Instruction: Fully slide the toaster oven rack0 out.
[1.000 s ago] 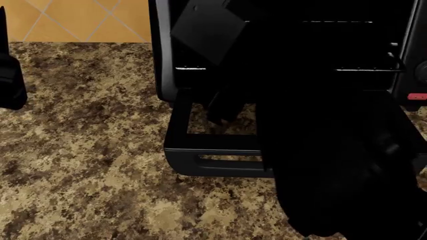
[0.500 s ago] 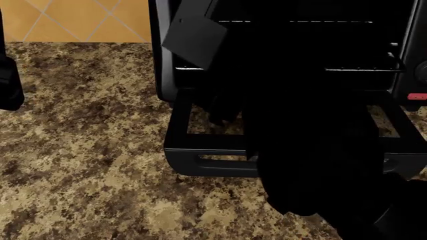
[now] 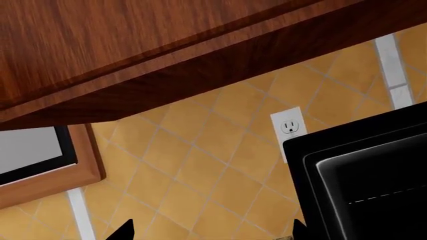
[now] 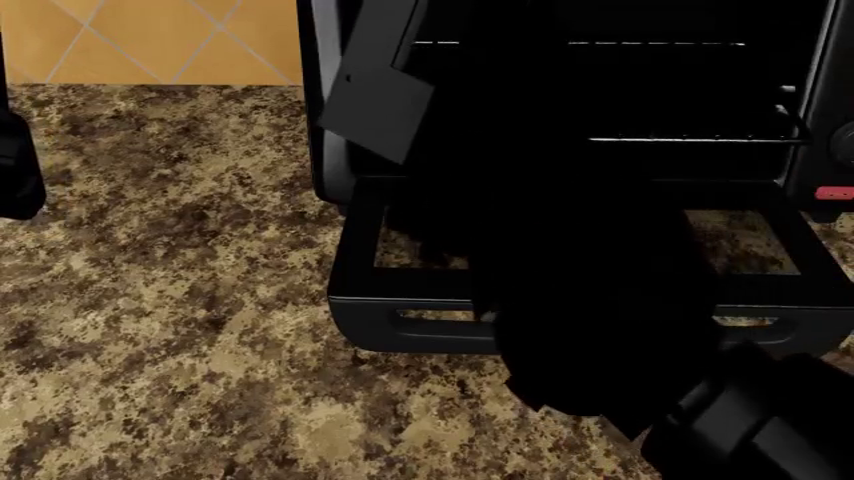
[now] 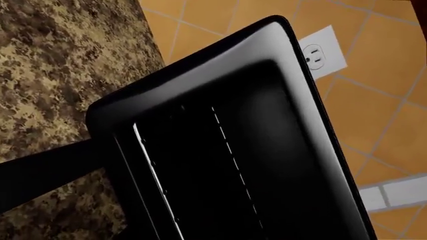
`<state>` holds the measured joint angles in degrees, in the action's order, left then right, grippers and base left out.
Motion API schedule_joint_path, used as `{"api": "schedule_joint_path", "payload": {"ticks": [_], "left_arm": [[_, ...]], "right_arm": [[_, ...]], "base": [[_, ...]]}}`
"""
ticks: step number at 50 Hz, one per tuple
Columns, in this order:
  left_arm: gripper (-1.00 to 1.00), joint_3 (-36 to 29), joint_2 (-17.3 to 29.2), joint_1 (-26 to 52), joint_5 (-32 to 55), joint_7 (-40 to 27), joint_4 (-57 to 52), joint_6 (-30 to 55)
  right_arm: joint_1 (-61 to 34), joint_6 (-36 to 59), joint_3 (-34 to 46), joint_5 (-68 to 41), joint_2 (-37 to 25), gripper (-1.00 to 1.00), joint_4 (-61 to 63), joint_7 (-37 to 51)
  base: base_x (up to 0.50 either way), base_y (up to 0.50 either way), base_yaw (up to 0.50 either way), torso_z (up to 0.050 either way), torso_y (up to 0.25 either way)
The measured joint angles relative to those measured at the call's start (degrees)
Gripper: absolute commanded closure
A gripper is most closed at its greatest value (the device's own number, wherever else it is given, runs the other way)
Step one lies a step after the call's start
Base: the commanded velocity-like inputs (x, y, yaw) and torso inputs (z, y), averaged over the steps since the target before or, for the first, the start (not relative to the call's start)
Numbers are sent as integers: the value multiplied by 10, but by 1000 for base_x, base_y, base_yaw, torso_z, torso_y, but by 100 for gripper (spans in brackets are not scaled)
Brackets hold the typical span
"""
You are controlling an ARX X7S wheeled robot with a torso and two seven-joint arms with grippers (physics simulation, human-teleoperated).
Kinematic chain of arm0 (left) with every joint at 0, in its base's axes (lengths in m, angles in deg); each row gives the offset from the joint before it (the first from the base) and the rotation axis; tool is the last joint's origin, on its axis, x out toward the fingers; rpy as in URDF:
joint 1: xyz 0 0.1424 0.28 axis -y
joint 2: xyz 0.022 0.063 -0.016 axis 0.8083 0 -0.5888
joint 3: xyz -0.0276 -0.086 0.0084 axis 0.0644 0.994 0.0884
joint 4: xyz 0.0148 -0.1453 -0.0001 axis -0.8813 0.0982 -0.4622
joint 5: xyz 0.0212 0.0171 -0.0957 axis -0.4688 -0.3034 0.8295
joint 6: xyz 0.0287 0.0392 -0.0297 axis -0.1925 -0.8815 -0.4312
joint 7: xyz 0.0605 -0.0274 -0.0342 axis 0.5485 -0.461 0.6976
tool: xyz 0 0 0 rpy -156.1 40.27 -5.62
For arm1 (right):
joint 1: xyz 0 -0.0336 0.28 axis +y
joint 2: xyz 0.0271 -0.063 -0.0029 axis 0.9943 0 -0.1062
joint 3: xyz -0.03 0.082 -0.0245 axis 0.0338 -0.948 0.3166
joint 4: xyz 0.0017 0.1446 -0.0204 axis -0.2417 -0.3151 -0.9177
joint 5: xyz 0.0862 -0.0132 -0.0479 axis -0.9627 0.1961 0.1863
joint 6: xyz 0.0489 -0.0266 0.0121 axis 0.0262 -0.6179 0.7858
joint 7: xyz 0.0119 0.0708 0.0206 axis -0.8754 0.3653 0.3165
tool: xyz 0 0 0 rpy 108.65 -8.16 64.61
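The black toaster oven (image 4: 324, 120) stands at the back of the counter with its windowed door (image 4: 400, 300) dropped flat. The rack0 (image 4: 694, 140) lies inside the cavity; its silvery front bar sits level with the oven's mouth. It also shows in the right wrist view (image 5: 150, 165). My right arm (image 4: 601, 330) reaches over the door toward the cavity's left part. Its gripper is lost in the dark there, and no fingers show in the right wrist view. My left gripper (image 3: 212, 231) is open and empty, up by the wall left of the oven (image 3: 360, 170).
The speckled brown counter (image 4: 174, 330) runs left of and in front of the door. A red button (image 4: 833, 193) is on the oven's right panel. A wall outlet (image 3: 290, 126) is behind the oven, with a wooden cabinet (image 3: 133, 45) overhead. My left arm (image 4: 16, 160) is at the left edge.
My right arm has swung left and farther from the camera, uncovering more of the rack's front bar and the door's right window. The rack's front bar stays in the same place.
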<state>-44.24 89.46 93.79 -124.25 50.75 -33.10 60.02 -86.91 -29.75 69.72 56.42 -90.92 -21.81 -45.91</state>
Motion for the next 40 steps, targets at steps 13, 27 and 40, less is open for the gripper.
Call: {"api": "schedule_joint_path", "payload": {"ticks": [13,27,40], "left_arm": [[-100,10,-6,-6,3,-1,9,-16],[-100,20,-11,-11,10,-7,19,-32],[-100,28,-14,-13,21,-13,27,-43]], "right_arm": [[-1,-67,13,8,32,-100,-109,8],[-6,-145,22,11,73,-100,-242,14],[-18,-211,27,12,111,-100,-363,14]], "base": [[0,0,0,0,0],[0,0,0,0,0],[0,0,0,0,0]]}}
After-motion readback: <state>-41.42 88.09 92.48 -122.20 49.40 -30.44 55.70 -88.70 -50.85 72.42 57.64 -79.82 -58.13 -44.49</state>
